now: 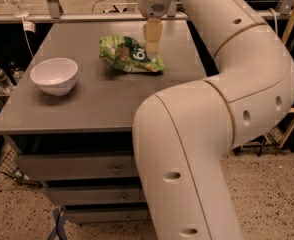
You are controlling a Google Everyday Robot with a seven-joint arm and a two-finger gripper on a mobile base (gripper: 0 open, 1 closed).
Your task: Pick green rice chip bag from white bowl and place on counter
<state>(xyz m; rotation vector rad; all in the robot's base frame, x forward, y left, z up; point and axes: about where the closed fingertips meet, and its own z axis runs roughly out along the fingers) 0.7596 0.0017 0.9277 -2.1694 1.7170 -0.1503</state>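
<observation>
No readable text found. The bag [125,55] carries white lettering on a darker green patch, just beside the gripper [151,55], which stands at the bag's right end. The characters cannot be made out.

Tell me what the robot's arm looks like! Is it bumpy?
Not bumpy: the arm is fat, smooth, creamy-white tubes joined by rounded elbows, with small dark holes and thin tan seams. Its yellowish end effector is at the green rice chip bag.
</observation>
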